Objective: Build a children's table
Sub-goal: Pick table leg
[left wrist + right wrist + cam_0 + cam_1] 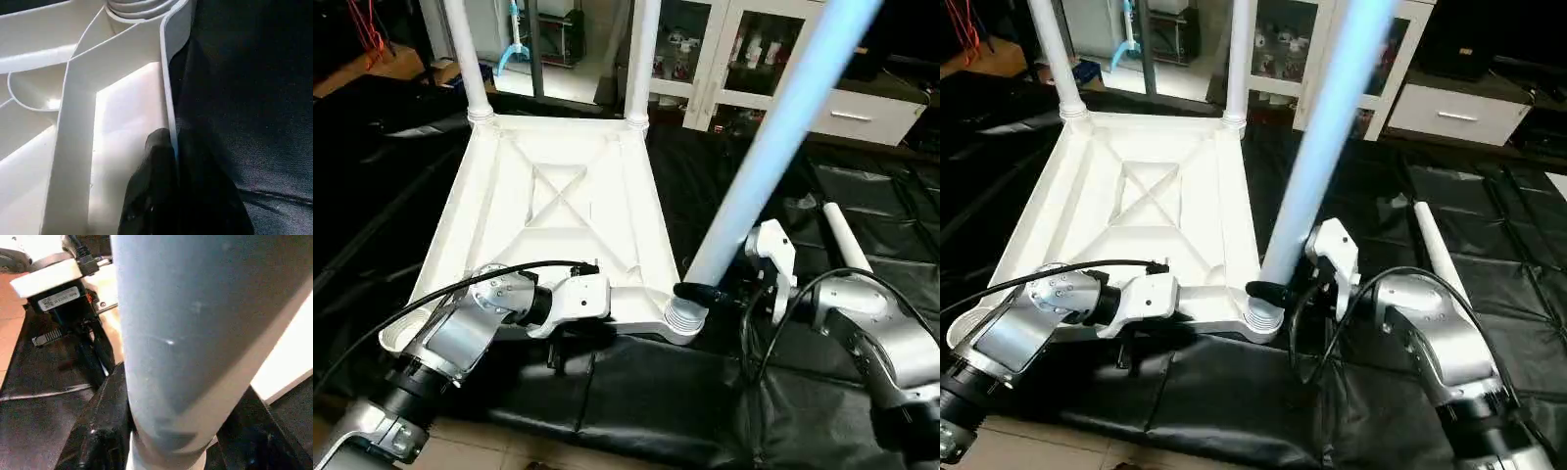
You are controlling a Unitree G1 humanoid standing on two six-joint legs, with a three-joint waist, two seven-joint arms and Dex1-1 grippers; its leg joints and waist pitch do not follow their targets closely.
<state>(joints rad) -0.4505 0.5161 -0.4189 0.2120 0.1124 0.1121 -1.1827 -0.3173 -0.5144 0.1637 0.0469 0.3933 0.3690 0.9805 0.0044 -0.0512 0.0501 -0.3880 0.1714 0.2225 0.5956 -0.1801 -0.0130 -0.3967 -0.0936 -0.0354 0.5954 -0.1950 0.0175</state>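
Right end effector (1285, 290) gripping leg (1327, 137), base socketed, leaning up-right

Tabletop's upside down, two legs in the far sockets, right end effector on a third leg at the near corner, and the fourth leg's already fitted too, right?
Not quite. The fourth leg isn't fitted: it lies loose on the black cover, as the right eye view shows. The rest holds: tabletop ribs up, two far legs seated, right end effector around the third leg at the near corner socket.
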